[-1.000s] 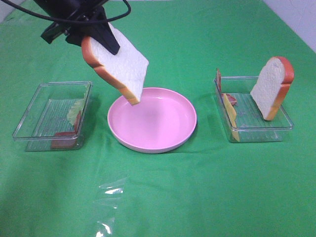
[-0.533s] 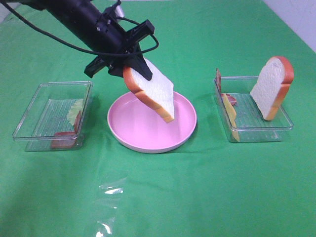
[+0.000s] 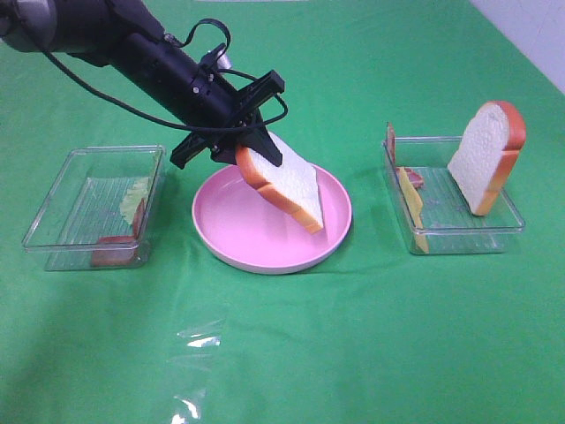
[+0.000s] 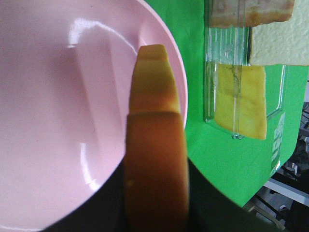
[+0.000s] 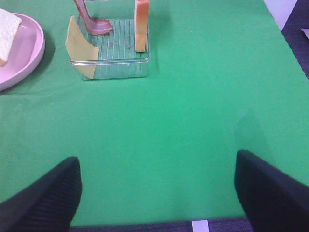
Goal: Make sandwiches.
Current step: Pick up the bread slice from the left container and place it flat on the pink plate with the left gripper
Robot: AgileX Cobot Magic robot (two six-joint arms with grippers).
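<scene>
My left gripper (image 3: pixel 252 152) is shut on a white bread slice (image 3: pixel 287 184) with orange-brown crust. It holds the slice tilted over the pink plate (image 3: pixel 234 240), lower corner at or just above the plate's right side. The left wrist view shows the crust (image 4: pixel 154 140) edge-on between the dark fingers, above the plate (image 4: pixel 43 121). A second bread slice (image 3: pixel 486 155) stands upright in the right clear tray (image 3: pixel 463 234), with yellow cheese (image 3: pixel 411 210) and bacon (image 3: pixel 412 176). My right gripper (image 5: pixel 159 193) is open and empty over bare cloth.
The left clear tray (image 3: pixel 57 225) holds lettuce (image 3: pixel 134 199) and a bacon strip (image 3: pixel 113 251). A crumpled clear film (image 3: pixel 194 371) lies on the green cloth near the front. The right wrist view shows the right tray (image 5: pixel 111 68) and the plate's edge (image 5: pixel 29 58).
My left arm has carried the bread slice down and to the right, from high above the plate's left edge to low over its right half. The right side has not changed.
</scene>
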